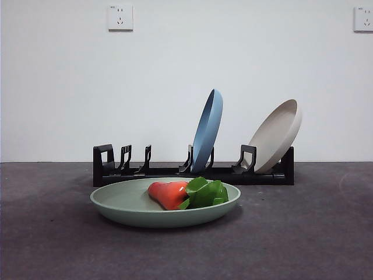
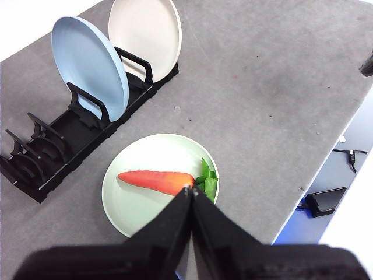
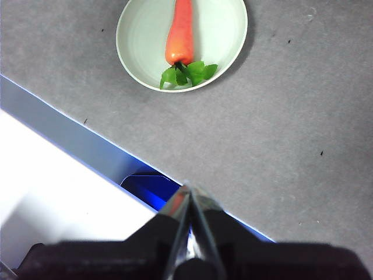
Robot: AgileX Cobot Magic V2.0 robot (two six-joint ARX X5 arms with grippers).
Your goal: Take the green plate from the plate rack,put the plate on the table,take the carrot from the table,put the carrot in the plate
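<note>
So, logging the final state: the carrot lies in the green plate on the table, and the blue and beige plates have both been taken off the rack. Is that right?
Not quite. The carrot does lie in the green plate on the table, but the blue plate and beige plate stand in the plate rack, as the front view shows.

Plain white wall (image 1: 186, 81) — two wall sockets (image 1: 120, 17) high up — even light.

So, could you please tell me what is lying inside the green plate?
Only the carrot lies in the green plate, leaves at the rim. Whatever is under the carrot is hidden.
</note>
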